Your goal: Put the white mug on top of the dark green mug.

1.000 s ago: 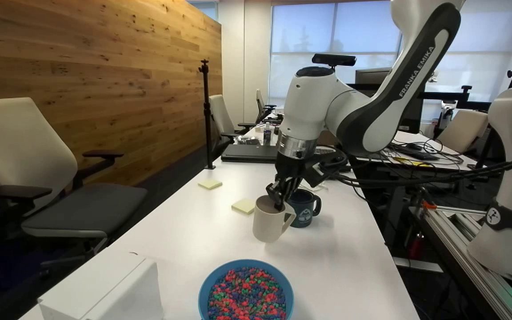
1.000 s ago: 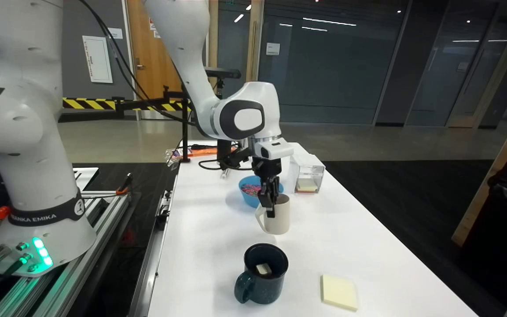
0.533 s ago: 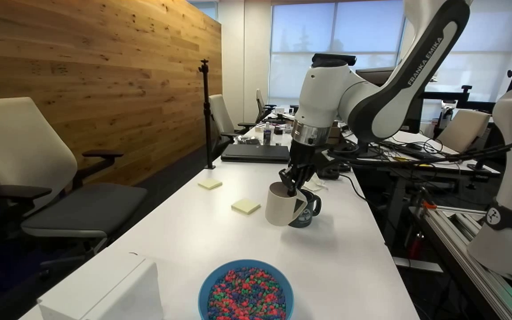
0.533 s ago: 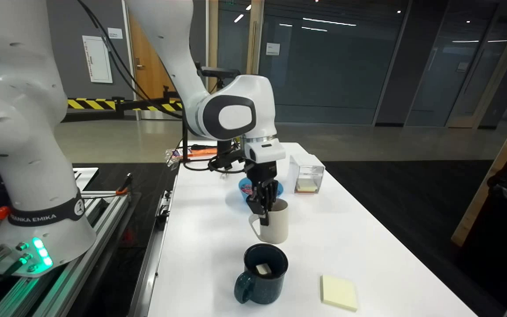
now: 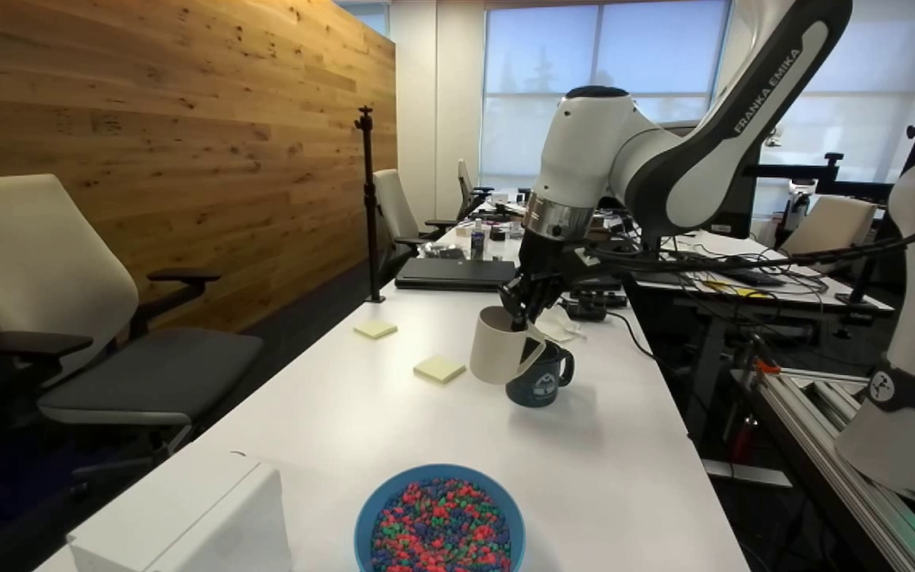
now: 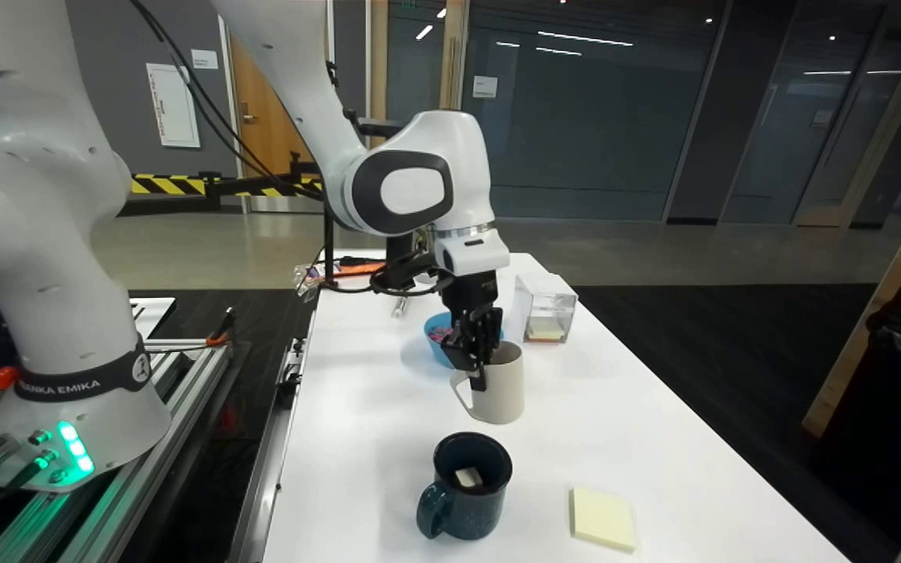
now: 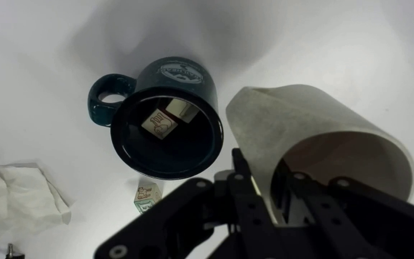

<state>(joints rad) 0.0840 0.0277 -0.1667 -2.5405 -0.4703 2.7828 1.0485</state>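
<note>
Aloft: white mug [image 5: 496, 353] hangs near dark green mug [image 6: 466, 504]

The gripper [image 7: 259, 160] of a robot arm [image 5: 584, 151] pinches the white mug by its wall above a white table [image 5: 608, 485], its fingers [image 7: 250, 214] drawn close together with only the mug's side between them. One finger reaches inside the mug; the other sits outside, on the handle side. Clear of the tabletop and slightly tilted, the white mug hangs mouth up, near the dark green mug but apart from it, as the wrist view shows.

The dark green mug stands upright on the table, a pale badge [image 7: 182, 73] printed on its side. Two toy blocks [image 7: 159, 123] lie inside it, one bearing a reddish drawing. Another block [image 7: 147, 198] sits on the table near the mug, and crumpled paper [image 7: 29, 196] lies a little farther off.

Two stacks of sticky notes [image 5: 439, 368] rest on the table in an exterior view, one of them near the mugs. A blue bowl [image 5: 364, 520] of red, green and blue bits [image 5: 442, 524], seen in both exterior views, stands well apart from the dark green mug, with a white box [image 5: 179, 508] near it.
</note>
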